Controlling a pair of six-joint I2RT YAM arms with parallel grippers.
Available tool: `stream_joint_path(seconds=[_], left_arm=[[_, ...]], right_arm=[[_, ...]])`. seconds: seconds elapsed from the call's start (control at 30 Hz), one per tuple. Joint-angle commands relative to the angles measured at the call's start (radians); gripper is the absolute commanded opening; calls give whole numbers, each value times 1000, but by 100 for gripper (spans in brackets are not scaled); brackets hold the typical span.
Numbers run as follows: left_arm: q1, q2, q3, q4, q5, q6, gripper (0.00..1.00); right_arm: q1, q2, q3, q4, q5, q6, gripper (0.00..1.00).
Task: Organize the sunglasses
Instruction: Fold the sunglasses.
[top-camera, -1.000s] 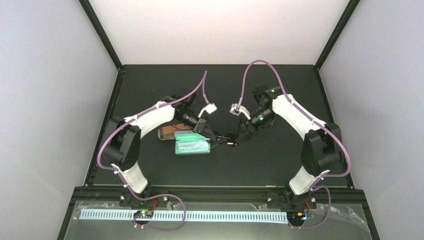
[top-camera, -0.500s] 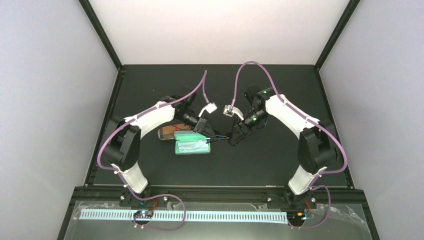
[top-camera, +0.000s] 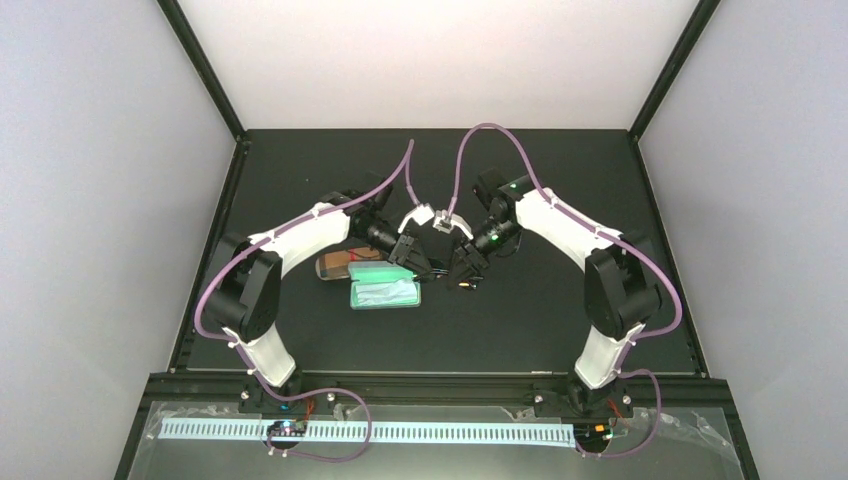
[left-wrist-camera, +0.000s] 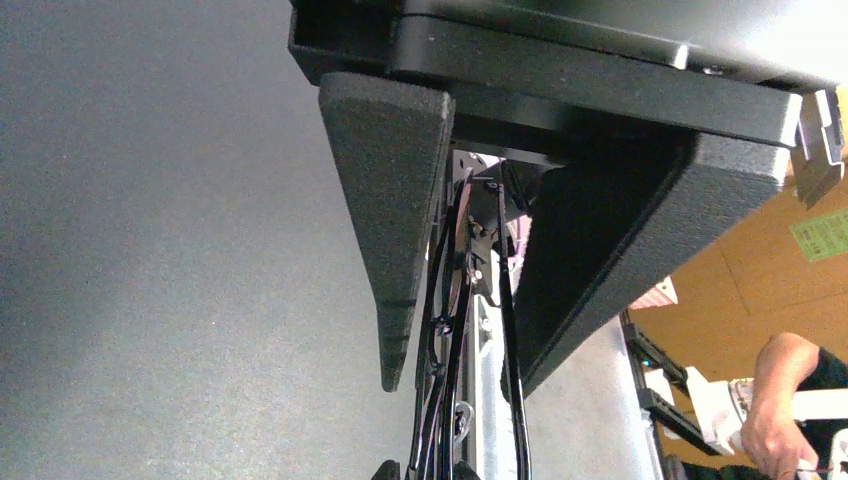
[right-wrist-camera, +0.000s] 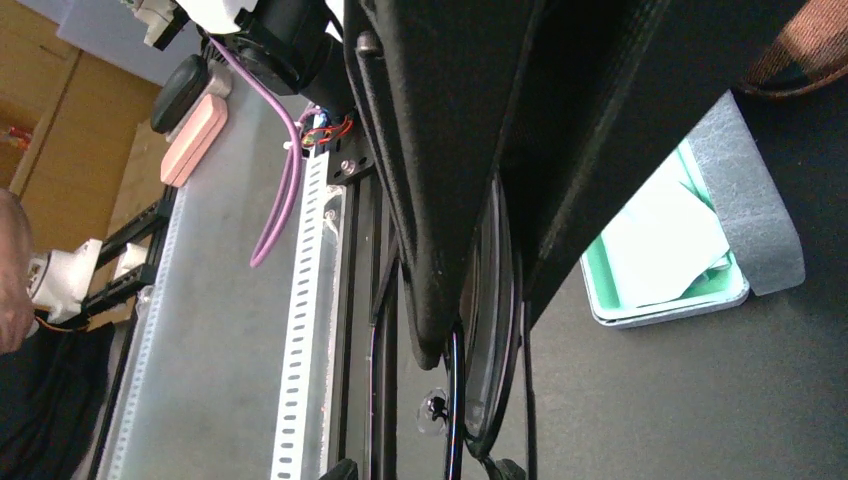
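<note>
The left gripper's fingers are clamped on the thin arms of the black sunglasses. The right gripper's fingers straddle one lens, and I cannot tell whether they press it. The pair sits mid-table between both grippers, just right of the open green case.
</note>
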Motion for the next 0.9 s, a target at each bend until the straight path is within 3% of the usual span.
stream_joint_path(seconds=[0.0, 0.17, 0.37, 0.57, 0.87], left_arm=[[-5, 2, 21, 24, 5, -7, 11], [-5, 6, 19, 26, 0, -7, 13], [-2, 6, 13, 24, -5, 0, 23], [0, -1, 10, 17, -8, 15, 38], [10, -17, 10, 5, -9, 39, 47]], right_arm=[[9, 2, 20, 54, -48, 10, 34], [8, -3, 6, 67, -48, 10, 25], [8, -24, -7, 76, -12, 8, 17], [-11, -28, -12, 14, 1, -58, 14], [-49, -33, -52, -80, 34, -169, 14]])
